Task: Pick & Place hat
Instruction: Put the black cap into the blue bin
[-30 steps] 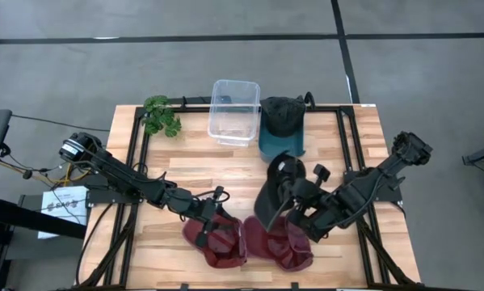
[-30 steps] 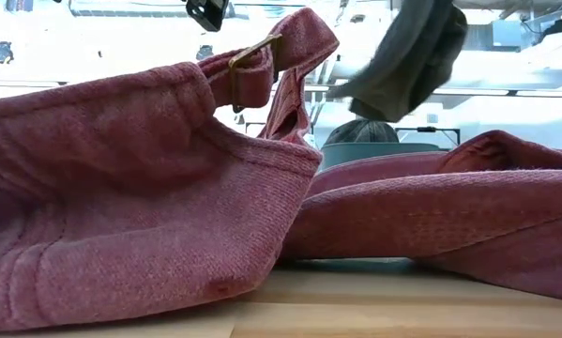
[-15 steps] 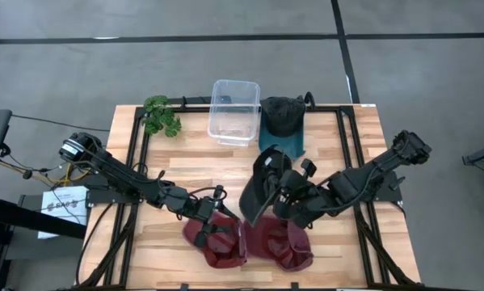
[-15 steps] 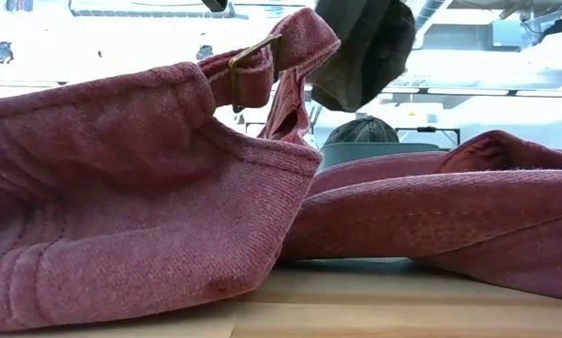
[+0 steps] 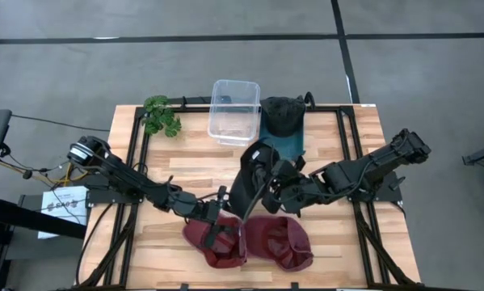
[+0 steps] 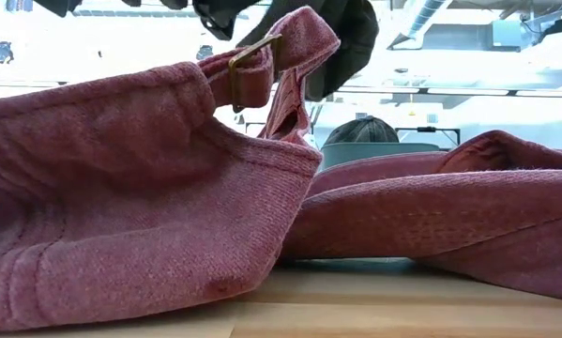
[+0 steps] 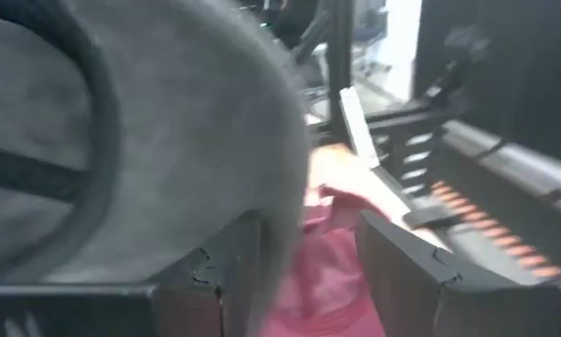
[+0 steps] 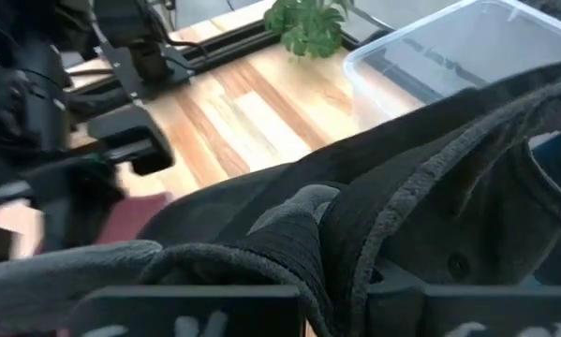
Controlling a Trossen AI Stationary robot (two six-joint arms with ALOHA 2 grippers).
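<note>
A dark grey hat (image 5: 248,179) is lifted above the table's middle, held by my right gripper (image 5: 272,187), which reaches in from the right. In the low view the grey hat (image 6: 341,42) hangs high behind the red strap. Two red hats lie by the near edge: the left red hat (image 5: 216,244) and the right red hat (image 5: 284,241). My left gripper (image 5: 217,225) is open over the left red hat's strap and buckle (image 6: 252,52). I cannot tell whether it touches it. Another dark hat (image 5: 280,115) rests on a teal box. My right gripper is shut on a bunched fold at the grey hat's edge (image 8: 303,248), with several layers between the fingers. The fingers come slanting down from the table's right. The hat is lifted clear and spreads out ahead of the gripper toward the left.
A clear plastic tub (image 5: 235,111) and the teal box (image 5: 282,144) stand at the far side, with a small green plant (image 5: 162,115) at the far left. Black frame rails (image 5: 136,153) run along both sides. Bare wood (image 5: 185,166) lies left of the middle.
My right gripper has carried the grey hat toward the table's left and slightly toward the far edge, from above the right red hat to above the middle. The hat stays lifted. The red hats have not moved.
</note>
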